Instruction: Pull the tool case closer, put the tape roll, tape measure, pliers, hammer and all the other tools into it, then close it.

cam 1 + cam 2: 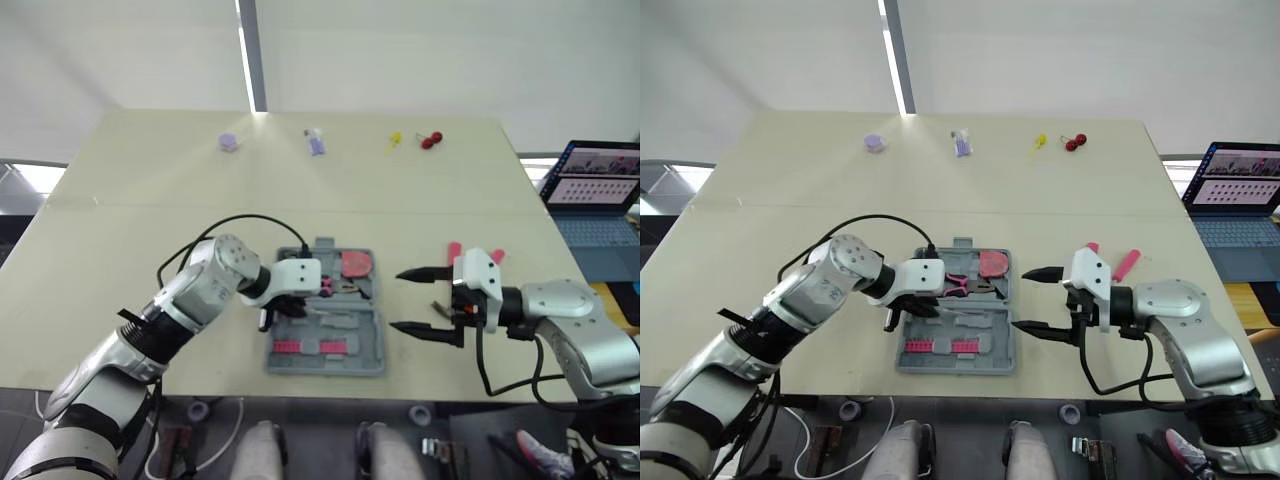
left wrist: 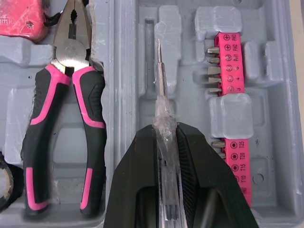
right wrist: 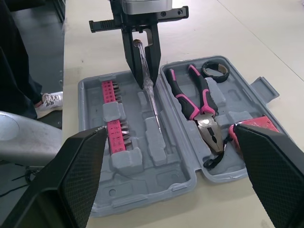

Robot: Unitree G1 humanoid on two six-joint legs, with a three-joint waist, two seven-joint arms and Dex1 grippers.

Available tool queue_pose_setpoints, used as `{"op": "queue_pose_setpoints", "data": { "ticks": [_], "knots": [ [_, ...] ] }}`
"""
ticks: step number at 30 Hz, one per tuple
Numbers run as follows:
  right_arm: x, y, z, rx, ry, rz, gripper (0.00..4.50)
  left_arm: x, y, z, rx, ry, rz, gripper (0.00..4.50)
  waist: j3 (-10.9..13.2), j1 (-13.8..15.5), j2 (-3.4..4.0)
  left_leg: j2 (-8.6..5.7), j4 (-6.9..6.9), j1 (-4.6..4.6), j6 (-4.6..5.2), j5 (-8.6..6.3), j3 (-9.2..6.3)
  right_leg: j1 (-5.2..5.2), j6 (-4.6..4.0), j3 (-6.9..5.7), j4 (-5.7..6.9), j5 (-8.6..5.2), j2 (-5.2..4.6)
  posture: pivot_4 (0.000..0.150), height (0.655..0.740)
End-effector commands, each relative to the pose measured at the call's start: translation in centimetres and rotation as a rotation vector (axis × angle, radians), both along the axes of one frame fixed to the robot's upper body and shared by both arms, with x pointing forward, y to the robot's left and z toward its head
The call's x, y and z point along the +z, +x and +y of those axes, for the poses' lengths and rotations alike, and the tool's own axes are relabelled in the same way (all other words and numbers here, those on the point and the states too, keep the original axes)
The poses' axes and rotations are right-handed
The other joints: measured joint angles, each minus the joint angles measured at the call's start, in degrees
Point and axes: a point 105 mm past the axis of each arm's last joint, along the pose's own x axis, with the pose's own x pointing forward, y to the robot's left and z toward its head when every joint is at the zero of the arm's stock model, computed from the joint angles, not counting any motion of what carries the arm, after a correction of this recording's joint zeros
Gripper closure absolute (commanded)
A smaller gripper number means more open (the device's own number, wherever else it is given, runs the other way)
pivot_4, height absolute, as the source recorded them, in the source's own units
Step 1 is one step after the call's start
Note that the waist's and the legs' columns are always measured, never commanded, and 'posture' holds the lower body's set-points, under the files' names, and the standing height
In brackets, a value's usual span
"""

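Observation:
The grey tool case (image 1: 372, 350) lies open at the table's front middle. In its far half sit pink-handled pliers (image 2: 66, 114), a red tape measure (image 1: 357, 263) and a black tape roll (image 3: 216, 70). A pink bit holder (image 2: 230, 61) sits in the near half. My left gripper (image 2: 165, 126) hovers over the case's middle, shut on a clear-handled screwdriver (image 2: 159, 71) whose tip points down at a moulded slot. My right gripper (image 1: 397, 299) stands open just right of the case, empty. Two pink-handled tools (image 1: 1127, 264) lie on the table behind it, partly hidden by the wrist.
Along the table's far edge lie a purple piece (image 1: 229, 142), a small bottle (image 1: 315, 142), a yellow bit (image 1: 395, 141) and red cherries (image 1: 431, 140). A laptop (image 1: 600, 190) stands off the right side. A person's shoe (image 3: 45, 100) is on the floor beside the table.

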Motion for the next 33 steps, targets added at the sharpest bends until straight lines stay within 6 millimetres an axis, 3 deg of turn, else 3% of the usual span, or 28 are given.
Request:
{"op": "queue_pose_setpoints", "data": {
  "ticks": [1,33],
  "knots": [
    [0.9,-0.5,0.2,0.016,0.001,-0.034,0.0,1.0,0.3,-0.7,-0.028,-0.006,-0.045,4.43,0.0,0.0,0.0,0.0,0.04,-0.02,0.01,-0.01,-0.01,0.0,0.01,0.0,0.02,0.0,0.0,0.15,0.74],
    [0.7,-0.4,-0.3,-0.022,-0.001,-0.033,0.0,-0.7,0.8,-1.4,-0.006,-0.007,-0.056,4.43,0.0,0.1,0.0,0.0,0.45,-0.26,0.14,-0.01,-0.16,-0.06,0.07,-0.08,0.32,0.04,0.0,0.15,0.74]
  ]
}}
